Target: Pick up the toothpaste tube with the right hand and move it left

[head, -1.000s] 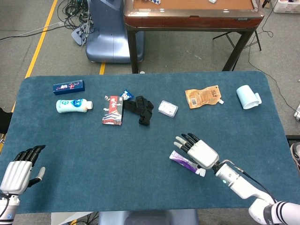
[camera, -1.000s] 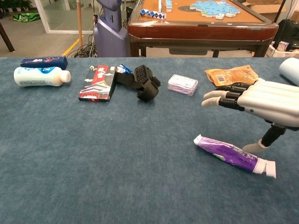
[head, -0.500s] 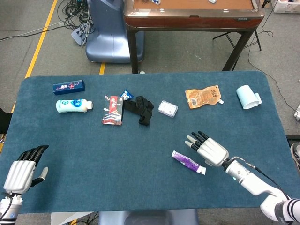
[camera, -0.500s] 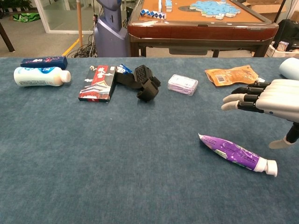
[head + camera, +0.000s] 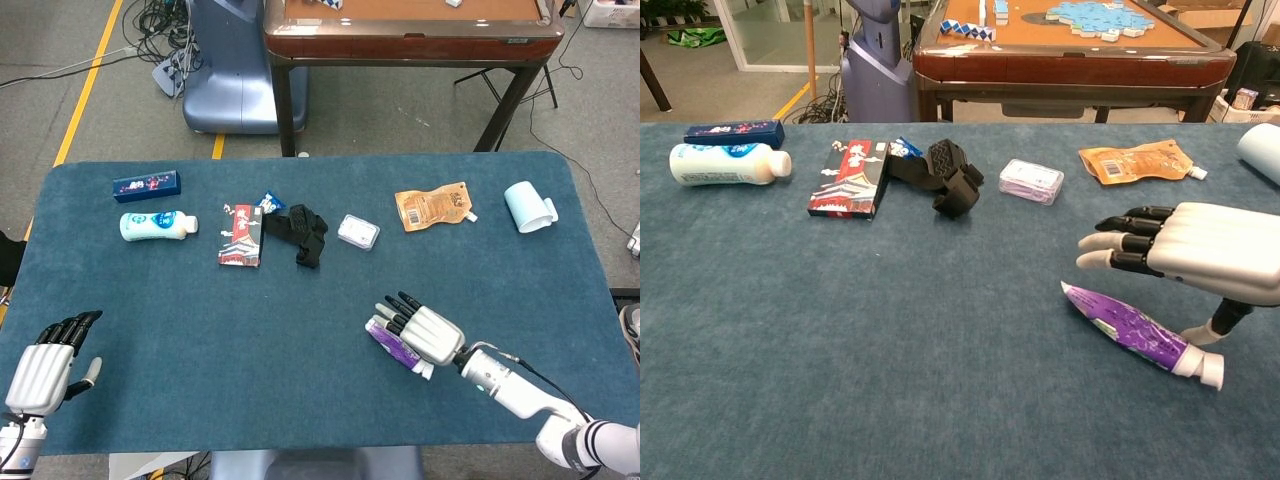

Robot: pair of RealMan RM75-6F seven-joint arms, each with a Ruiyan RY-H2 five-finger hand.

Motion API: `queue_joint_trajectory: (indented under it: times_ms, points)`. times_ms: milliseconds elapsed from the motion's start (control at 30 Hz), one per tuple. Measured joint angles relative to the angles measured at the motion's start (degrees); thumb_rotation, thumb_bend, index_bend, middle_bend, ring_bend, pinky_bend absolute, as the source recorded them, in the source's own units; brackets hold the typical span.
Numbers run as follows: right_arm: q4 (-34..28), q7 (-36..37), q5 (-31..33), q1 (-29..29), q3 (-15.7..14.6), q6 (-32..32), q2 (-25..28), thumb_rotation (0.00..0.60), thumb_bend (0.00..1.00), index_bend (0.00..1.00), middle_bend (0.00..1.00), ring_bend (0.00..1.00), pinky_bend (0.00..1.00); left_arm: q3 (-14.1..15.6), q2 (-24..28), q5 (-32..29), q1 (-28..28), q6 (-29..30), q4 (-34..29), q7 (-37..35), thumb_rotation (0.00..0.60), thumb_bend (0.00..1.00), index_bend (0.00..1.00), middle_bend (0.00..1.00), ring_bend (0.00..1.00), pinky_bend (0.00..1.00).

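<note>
One purple plastic toothpaste tube with a white cap [image 5: 1137,335] lies on the blue felt surface [image 5: 890,330], near its front right. In the head view the right hand [image 5: 424,335] covers part of the tube. That hand's fingers [image 5: 1110,242] extend spread above the tube, holding nothing; thumb contact unclear. One left hand [image 5: 42,368], cut off at frame edge, fingers extended, empty.

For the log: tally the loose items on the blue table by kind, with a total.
Tubes: 1, toothpaste tube
Bottles: 1, white bottle
Boxes and packs: 4, blue box, red pack, clear case, small blue packet
Pouches: 1, orange pouch
Cups: 1, pale blue cup
Black strap item: 1
Total: 9
</note>
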Motion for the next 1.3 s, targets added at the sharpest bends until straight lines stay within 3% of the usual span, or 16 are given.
queue_joint_trajectory:
  times_ms: [267, 467, 767, 1000, 1300]
  points:
    - [-2.8, -1.0, 0.2, 1.4, 1.3, -0.8, -2.2, 0.600, 0.00, 0.01, 0.09, 0.04, 0.11, 0.2, 0.3, 0.4, 0.1, 0.0, 0.1, -1.8, 0.600, 0.38, 0.12, 0.16, 0.17, 0.18]
    - [-4.8, -1.5, 3.2, 3.1, 2.9, -5.2, -3.1, 0.600, 0.00, 0.10, 0.21, 0.06, 0.11, 0.5, 0.6, 0.2, 0.8, 0.6, 0.5, -2.3, 0.600, 0.38, 0.12, 0.16, 0.17, 0.18]
    - [-6.8, -1.3, 6.3, 4.2, 2.7, -9.0, -2.1, 0.600, 0.26, 0.33, 0.39, 0.17, 0.11, 0.6, 0.5, -0.2, 1.3, 0.9, 1.3, -2.9, 0.600, 0.38, 0.12, 0.16, 0.17, 0.18]
    - [-5.5, -0.7, 6.6, 3.3, 1.8, -8.0, -1.4, 0.600, 0.34, 0.48, 0.49, 0.25, 0.11, 0.5, 0.2, 0.1, 1.1, 0.5, 1.8, -3.2, 0.600, 0.38, 0.12, 0.16, 0.17, 0.18]
    - [-3.7, -1.0, 9.7, 2.0, 2.8, -7.1, 0.2, 0.600, 0.39, 0.54, 0.53, 0.29, 0.11, 0.5, 0.2, 0.2, 0.9, 0.3, 1.8, -3.1, 0.600, 0.38, 0.12, 0.16, 0.17, 0.18]
